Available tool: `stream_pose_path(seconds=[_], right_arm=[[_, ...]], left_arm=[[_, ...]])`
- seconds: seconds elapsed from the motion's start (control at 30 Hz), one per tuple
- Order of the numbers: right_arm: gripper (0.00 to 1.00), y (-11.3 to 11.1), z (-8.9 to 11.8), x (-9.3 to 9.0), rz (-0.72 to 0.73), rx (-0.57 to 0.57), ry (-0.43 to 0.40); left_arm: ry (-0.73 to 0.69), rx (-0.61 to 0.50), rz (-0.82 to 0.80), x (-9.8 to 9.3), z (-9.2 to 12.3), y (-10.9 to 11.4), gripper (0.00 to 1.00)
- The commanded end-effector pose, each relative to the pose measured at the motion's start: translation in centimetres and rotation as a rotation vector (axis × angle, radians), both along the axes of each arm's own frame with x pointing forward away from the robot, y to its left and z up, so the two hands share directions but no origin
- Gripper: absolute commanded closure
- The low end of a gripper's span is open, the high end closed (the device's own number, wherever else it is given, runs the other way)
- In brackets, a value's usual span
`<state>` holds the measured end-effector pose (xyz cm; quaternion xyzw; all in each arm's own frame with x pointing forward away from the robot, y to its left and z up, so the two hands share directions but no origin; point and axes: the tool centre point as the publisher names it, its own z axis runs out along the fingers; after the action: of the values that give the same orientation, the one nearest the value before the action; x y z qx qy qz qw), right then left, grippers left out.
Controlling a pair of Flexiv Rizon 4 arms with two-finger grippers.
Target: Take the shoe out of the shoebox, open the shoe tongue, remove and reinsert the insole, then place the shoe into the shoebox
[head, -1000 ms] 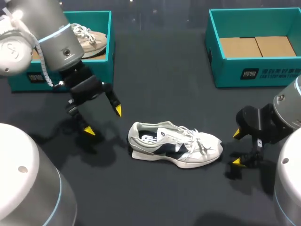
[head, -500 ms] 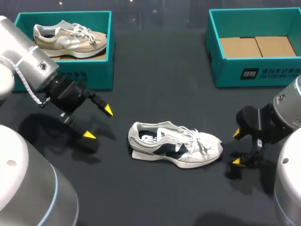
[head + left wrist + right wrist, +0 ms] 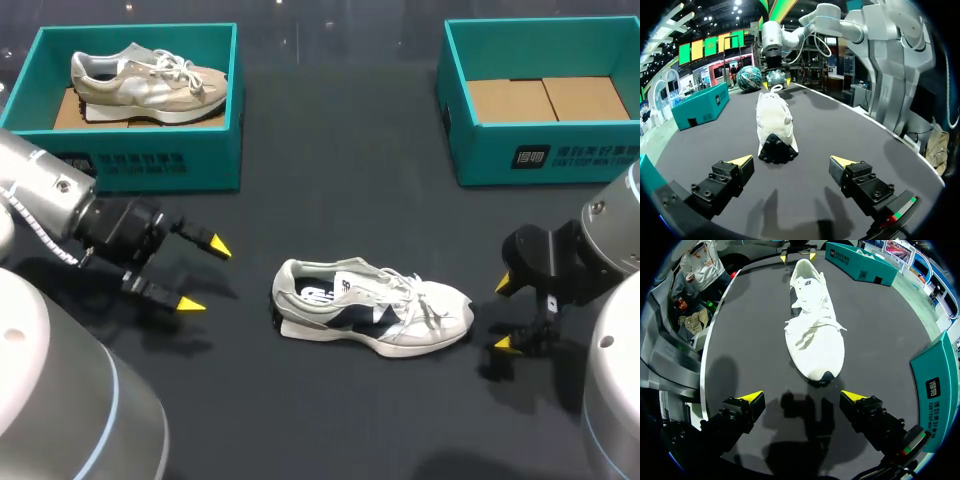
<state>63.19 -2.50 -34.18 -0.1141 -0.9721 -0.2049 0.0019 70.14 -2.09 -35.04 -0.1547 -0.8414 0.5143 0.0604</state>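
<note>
A white and navy shoe [image 3: 370, 309] lies on its sole in the middle of the dark table, toe toward the right. My left gripper [image 3: 201, 273] hovers open just left of its heel; in the left wrist view the heel [image 3: 775, 148] lies ahead of the open left gripper [image 3: 791, 161]. My right gripper [image 3: 503, 314] is open close to the toe; in the right wrist view the toe [image 3: 816, 357] is just ahead of the open right gripper [image 3: 802, 395]. The teal shoebox [image 3: 470, 150] at the back right holds only cardboard.
A second teal box [image 3: 215, 140] at the back left holds a beige shoe [image 3: 148, 80]. The table's near edge runs below both arms.
My left arm has swung down and leftward from in front of the back left box to a low spot left of the shoe's heel. The right arm and the shoe stayed still.
</note>
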Motion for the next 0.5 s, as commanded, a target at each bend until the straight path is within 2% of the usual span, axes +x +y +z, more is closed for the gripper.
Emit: stream_pose_path(seconds=[0.03, 0.2, 0.33, 0.47, 0.5], right_arm=[[0.0, 0.0, 0.1, -0.2, -0.001, -0.001, -0.002], [0.0, 0.0, 0.1, -0.2, -0.001, -0.001, -0.002], [0.0, 0.0, 0.1, -0.2, -0.001, -0.001, -0.002], [0.0, 0.0, 0.1, -0.2, -0.001, -0.001, -0.002], [0.0, 0.0, 0.1, -0.2, -0.001, -0.001, -0.002]], left_arm=[[-0.073, -0.067, 0.135, -1.3, -1.0, 0.1, 0.0], [-0.079, -0.113, 0.182, -2.1, -1.2, -0.5, 0.0], [-0.047, -0.145, 0.221, -2.8, -0.6, -1.2, 0.0], [-0.006, -0.079, 0.351, -2.4, -0.9, -1.9, 0.0], [-0.034, -0.05, 0.364, -2.2, -1.1, -2.0, 0.0]])
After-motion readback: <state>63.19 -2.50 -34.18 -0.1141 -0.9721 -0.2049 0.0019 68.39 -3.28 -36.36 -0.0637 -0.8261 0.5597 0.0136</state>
